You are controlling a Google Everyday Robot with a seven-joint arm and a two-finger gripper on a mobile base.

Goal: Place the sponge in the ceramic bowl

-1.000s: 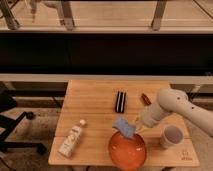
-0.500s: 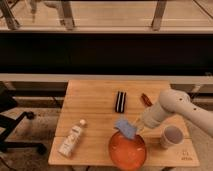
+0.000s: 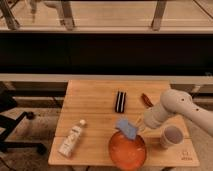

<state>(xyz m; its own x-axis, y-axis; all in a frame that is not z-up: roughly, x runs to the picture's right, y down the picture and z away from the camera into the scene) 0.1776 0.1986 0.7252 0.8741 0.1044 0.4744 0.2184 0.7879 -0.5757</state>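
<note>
Wooden counter observed from above and in front, with a metal railing running behind it. The white arm enters from the right of the view and reaches down toward the front centre of the counter. The gripper is positioned at the far rim of the ceramic bowl, with its jaws closed on the sponge, gripping it at the side nearest the arm. The sponge is light blue, tilted and raised off the counter; it overlaps the bowl's far rim, and whether it touches the rim cannot be determined. The ceramic bowl, orange-red and glossy, sits at the front edge of the counter, near the middle. A small whitish cup stands upright just beside the bowl, on the arm's side, below the arm's lower section. A black rectangular block lies near the centre of the counter, farther back than the bowl and apart from it. A thin reddish-brown object lies beyond the arm; it cannot be identified. A white bottle lies on its side toward the opposite front corner, well apart from the bowl. A dark office chair stands on the floor beside that end of the counter.
</note>
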